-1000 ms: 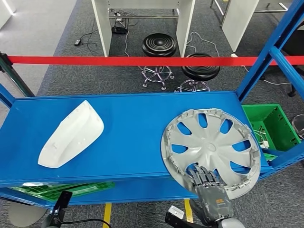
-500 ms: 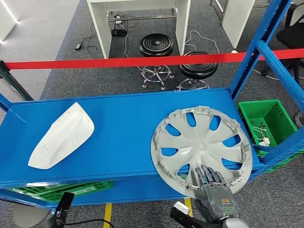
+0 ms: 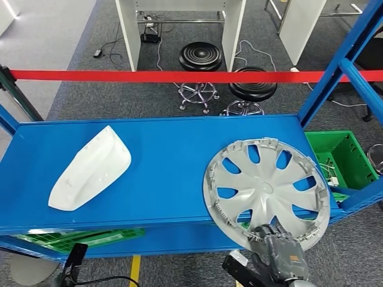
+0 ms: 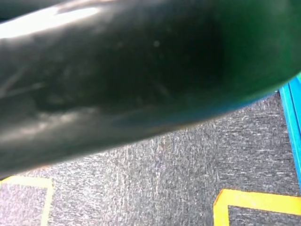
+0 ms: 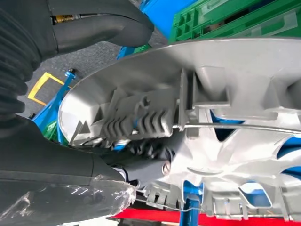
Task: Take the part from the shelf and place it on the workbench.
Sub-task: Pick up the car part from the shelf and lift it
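You are at the very start of the job: the hubcap (image 3: 266, 191) lies on the blue shelf (image 3: 167, 161), towards its right end, with its near rim hanging out past the shelf's front edge. Your right hand (image 3: 276, 251) is on that overhanging rim, fingers curled over the top face and, in the right wrist view, the thumb (image 5: 103, 26) on the other side of the rim from the dark fingers (image 5: 71, 174), so I judge it a closed grip on the hubcap rather than a mere touch (the contact itself is partly hidden behind the ribbed back of the rim). The hubcap looks flat on the shelf, not lifted. Nothing has reached the workbench, so what is left is nearly all of it: lift or slide the hubcap clear of the shelf, carry it over, and set it down. The white cover (image 3: 89, 169) lies well apart at the shelf's left end, out of your way. Of your left hand I cannot tell anything; its wrist view gives just a dark blur over grey carpet.
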